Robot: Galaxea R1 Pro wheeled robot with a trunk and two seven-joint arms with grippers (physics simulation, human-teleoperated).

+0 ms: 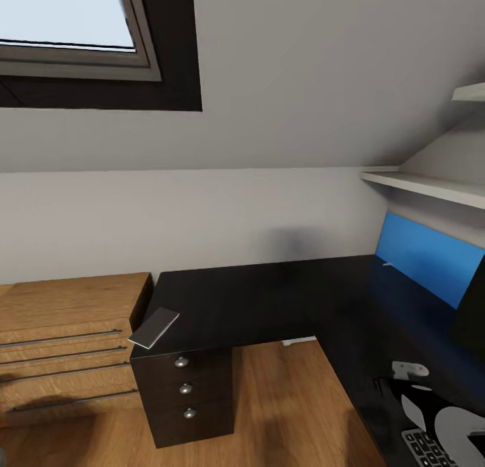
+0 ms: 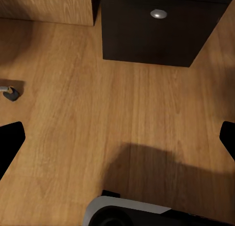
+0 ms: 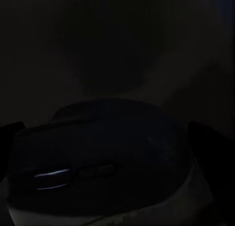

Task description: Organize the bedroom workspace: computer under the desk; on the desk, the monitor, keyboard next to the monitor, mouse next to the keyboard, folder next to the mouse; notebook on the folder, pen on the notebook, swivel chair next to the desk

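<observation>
The L-shaped desk (image 1: 269, 292) fills the corner under the sloped ceiling, its black top running along the back wall and then turning down the right side, where a bright blue back panel (image 1: 424, 255) stands behind it. The thin grey notebook (image 1: 153, 327) lies flat on the near left corner of the desk, right above the black three-drawer pedestal (image 1: 185, 396), one corner jutting a little over the edge. Just left of the pedestal stands a light wooden drawer cabinet (image 1: 67, 349).

At the lower right of the head view, a strip of the keyboard (image 1: 426, 448) with pale key markings lies on the desk, partly covered by a white and black part of the robot. The dark edge of the monitor (image 1: 471, 312) shows at the right border.

The left hand (image 2: 117, 138) hangs over the wooden floor (image 2: 73, 113) in front of the pedestal, its two dark fingertips (image 2: 10, 140) wide apart and grasping nothing. A small caster (image 2: 10, 93) sits on the floor off to one side.

The right wrist view is nearly black; a rounded, dark mouse-like shape (image 3: 103, 172) lies between the fingers of the right hand (image 3: 105, 138), but I cannot tell whether that hand is clenched on it.
</observation>
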